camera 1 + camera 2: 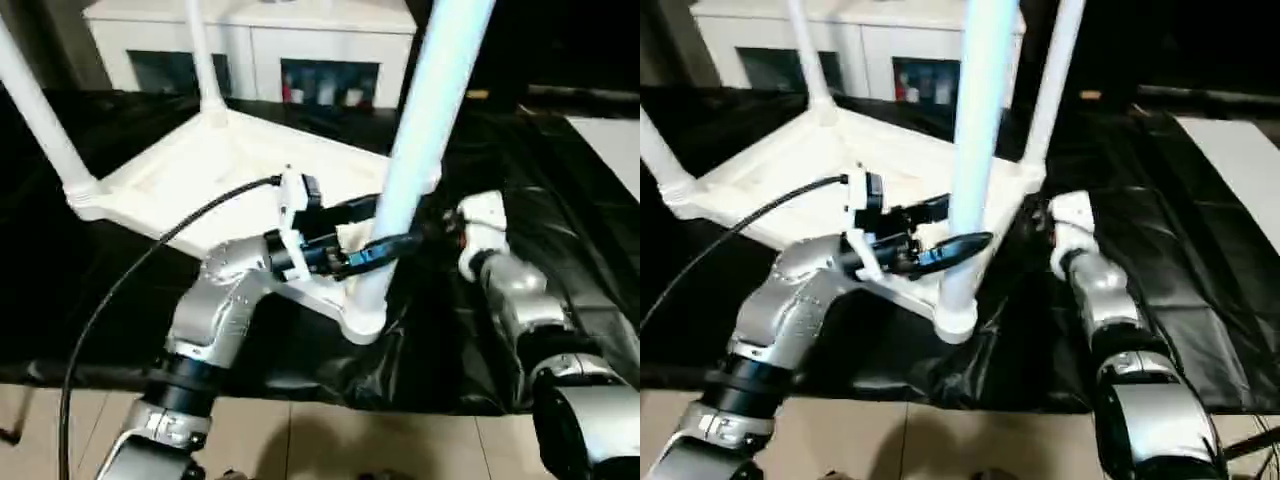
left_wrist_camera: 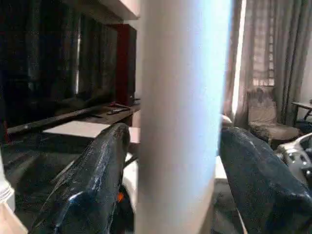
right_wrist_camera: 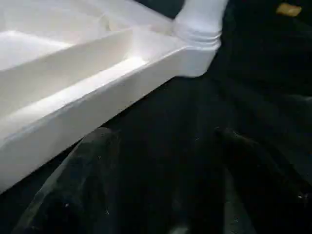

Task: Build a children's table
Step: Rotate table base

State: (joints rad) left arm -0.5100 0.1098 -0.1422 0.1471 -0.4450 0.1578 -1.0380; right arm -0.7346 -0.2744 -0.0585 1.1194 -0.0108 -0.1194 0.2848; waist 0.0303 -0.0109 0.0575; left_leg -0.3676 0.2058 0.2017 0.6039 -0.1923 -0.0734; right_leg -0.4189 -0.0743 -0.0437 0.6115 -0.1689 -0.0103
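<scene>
The children's table lies upside down on a black sheet, its white ribbed tabletop (image 1: 190, 175) facing up. White tube legs stand in its corner sockets: one at the left (image 1: 40, 110), one at the back (image 1: 203, 55), one at the right (image 1: 1055, 80) and the near one (image 1: 420, 130). My left gripper (image 1: 960, 225) is open and straddles the near leg just above its socket (image 1: 362, 318). In the left wrist view a thin gap shows between one finger (image 2: 105, 165) and that leg (image 2: 183, 117). My right gripper (image 3: 163, 134) is open with nothing between its fingers. It hovers low over the sheet beside the tabletop's edge (image 3: 92, 105), close to the right corner socket (image 3: 197, 34).
A white cabinet with glass doors (image 1: 250, 40) stands behind the table. A flat white board (image 1: 610, 140) lies at the far right on the black sheet (image 1: 90, 290). A black cable (image 1: 130, 270) arcs from my left wrist. Pale floor tiles (image 1: 330, 440) show below the front edge.
</scene>
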